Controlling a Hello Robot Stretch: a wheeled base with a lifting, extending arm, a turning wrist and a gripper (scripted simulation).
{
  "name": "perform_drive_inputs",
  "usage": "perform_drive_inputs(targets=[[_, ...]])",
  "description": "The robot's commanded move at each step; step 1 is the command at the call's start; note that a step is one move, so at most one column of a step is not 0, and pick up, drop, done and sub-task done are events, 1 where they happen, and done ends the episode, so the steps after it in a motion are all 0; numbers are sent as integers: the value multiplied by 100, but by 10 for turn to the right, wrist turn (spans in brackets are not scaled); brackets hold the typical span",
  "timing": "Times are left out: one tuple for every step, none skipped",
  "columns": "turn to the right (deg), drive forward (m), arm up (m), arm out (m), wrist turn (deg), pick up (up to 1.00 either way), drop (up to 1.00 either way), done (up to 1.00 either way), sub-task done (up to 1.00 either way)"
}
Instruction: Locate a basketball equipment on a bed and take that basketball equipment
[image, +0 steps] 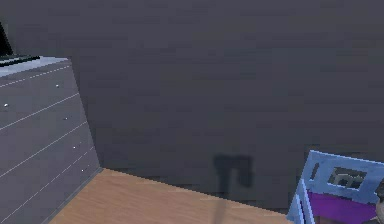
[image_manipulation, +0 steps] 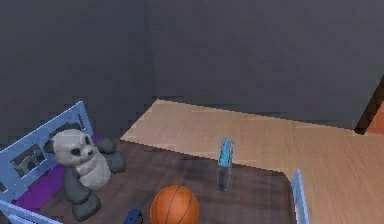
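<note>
Robot's own body, cannot be told from the forward view or the arm side view, no colours, shapes, cables, screws or markings of it to be made out

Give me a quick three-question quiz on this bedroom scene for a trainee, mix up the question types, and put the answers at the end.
1. True or false: in the arm side view, the basketball lies on the bed, to the right of the teddy bear.
2. What stands at the forward view's left edge? A) a fridge B) a dresser C) a sofa
3. Fill in the blank: the frame of the bed is coloured ____.

Key: 1 true; 2 B; 3 blue.
</note>
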Motion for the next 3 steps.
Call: perform_drive_inputs(targets=[[0, 0, 8, 0, 0, 0, 0, 0, 0], [0, 0, 0, 18, 0, 0, 0, 0, 0], [0, 0, 0, 0, 450, 0, 0, 0, 0]])
